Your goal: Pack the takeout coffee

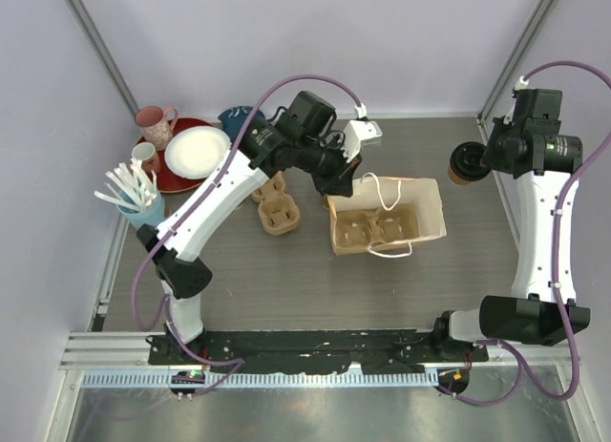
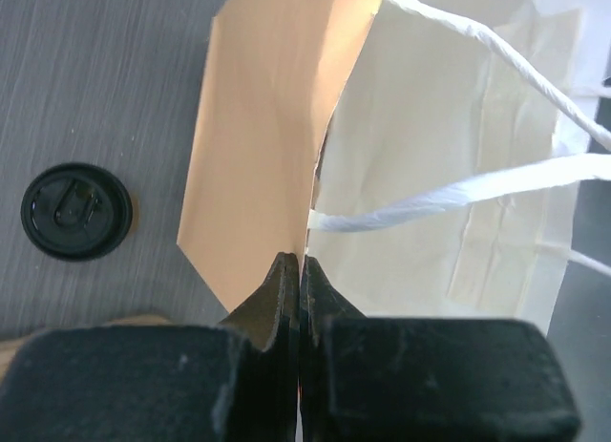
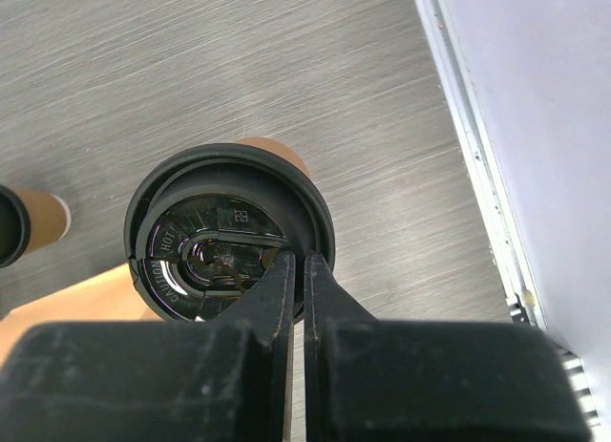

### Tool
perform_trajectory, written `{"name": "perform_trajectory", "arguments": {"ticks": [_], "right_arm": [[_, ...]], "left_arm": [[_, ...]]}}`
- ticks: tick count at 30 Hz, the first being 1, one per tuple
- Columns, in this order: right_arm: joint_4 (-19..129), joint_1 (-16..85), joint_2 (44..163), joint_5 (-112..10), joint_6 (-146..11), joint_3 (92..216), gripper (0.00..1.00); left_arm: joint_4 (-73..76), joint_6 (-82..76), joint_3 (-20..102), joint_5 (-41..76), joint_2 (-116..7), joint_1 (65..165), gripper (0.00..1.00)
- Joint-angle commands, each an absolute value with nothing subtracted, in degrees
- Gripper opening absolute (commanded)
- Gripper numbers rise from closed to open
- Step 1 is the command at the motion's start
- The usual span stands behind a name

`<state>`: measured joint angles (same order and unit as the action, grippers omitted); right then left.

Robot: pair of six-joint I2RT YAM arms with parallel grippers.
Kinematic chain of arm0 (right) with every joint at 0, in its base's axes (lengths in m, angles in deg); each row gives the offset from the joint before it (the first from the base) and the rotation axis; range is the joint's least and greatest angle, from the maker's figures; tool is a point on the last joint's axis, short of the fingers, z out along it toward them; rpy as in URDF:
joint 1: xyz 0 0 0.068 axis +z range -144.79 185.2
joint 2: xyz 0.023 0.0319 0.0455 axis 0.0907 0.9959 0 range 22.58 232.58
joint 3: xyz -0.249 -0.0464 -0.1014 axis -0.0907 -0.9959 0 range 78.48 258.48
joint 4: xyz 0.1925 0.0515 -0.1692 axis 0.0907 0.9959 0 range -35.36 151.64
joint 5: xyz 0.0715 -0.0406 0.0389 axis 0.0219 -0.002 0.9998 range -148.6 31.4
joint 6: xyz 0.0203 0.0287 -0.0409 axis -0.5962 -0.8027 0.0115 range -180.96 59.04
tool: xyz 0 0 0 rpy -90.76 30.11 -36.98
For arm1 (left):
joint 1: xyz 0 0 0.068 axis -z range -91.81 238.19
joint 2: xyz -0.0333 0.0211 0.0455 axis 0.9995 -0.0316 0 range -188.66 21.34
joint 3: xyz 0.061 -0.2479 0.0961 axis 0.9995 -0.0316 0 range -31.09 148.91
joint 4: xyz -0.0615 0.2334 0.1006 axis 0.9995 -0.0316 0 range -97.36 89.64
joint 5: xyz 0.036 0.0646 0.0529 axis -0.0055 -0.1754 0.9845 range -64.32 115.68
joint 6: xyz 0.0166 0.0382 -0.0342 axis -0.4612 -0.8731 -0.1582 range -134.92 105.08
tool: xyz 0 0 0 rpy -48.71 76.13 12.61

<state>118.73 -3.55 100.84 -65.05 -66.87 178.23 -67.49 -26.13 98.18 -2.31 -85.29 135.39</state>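
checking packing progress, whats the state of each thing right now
tan paper bag with white handles, open, edge pinched by left gripper
tan paper cup with black lid, lid on, held by right gripper, outside bag
second black-lidded cup, lid on, standing free
cardboard cup carrier in bag, empty

- The left arm (image 1: 212,199) is built of glossy white shell links between chunky black joint housings.
- The right arm (image 1: 540,227) matches it, its white link dotted with small dark screws.
- A purple cable (image 1: 305,77) loops off each arm and ends in a white plug.
- The left gripper (image 2: 299,263) and right gripper (image 3: 298,261) have matte black, grainy, wedge-tipped fingers.
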Motion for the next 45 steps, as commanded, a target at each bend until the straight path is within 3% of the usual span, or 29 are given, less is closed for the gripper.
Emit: {"name": "perform_trajectory", "arguments": {"ticks": [1,4,15,45], "right_arm": [[118.36,-7.44,100.98,-64.66,-66.58,181.40,0.01],[118.45,-10.78,101.68,-65.63,-66.50,183.15,0.01],[119.06,-17.03,103.88,-64.92,-66.67,186.14,0.01],[118.01,-17.03,101.24,-61.06,-66.50,183.86,0.01]], "left_arm": [[-58.47,-26.96,100.31,-7.54,-86.66,135.83,0.00],[-58.28,-27.58,105.29,-8.33,-90.35,135.91,0.00],[-50.02,-32.15,106.20,-6.41,-98.88,135.83,0.00],[-48.17,-43.75,99.60,1.95,-98.36,127.57,0.00]]}}
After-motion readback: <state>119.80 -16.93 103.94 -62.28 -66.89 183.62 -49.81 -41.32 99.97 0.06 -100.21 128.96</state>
